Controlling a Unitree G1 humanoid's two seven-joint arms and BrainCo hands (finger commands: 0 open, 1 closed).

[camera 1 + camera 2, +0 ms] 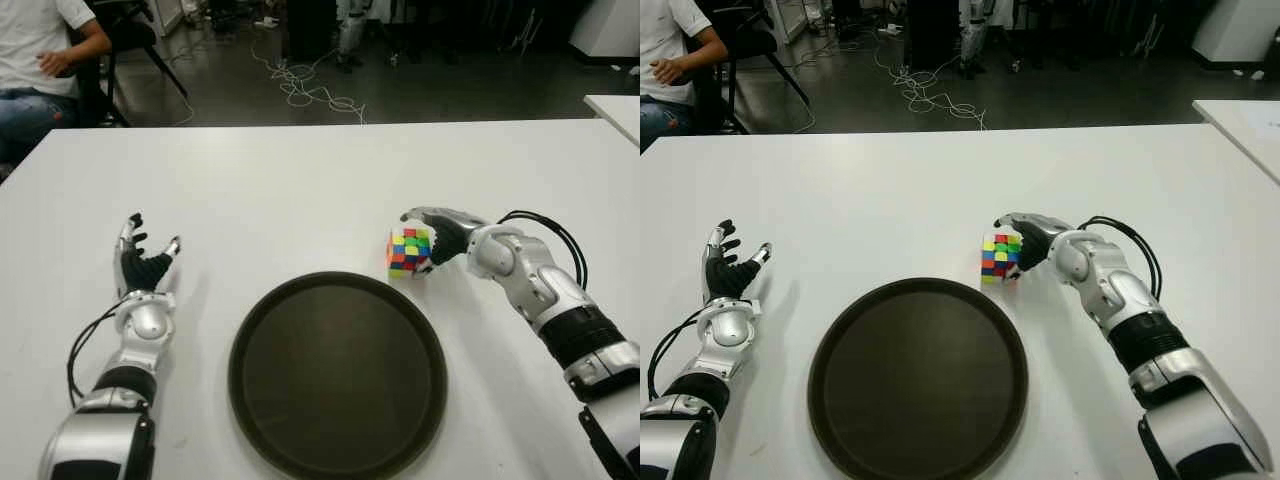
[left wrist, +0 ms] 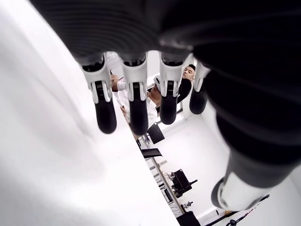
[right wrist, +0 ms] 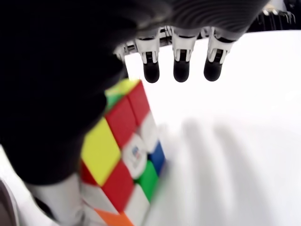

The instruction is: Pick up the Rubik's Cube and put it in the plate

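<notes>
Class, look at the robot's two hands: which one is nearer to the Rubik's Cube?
The right. The right hand is up against the Rubik's Cube, fingers extended past it, not closed. The left hand is open far across the table, beyond the plate.

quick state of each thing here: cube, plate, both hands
cube: on the table, beside the plate, right robot hand against it
plate: flat on the table, nothing in it
right robot hand: fingers extended past the cube, not closed
left robot hand: open, left of the plate
</notes>
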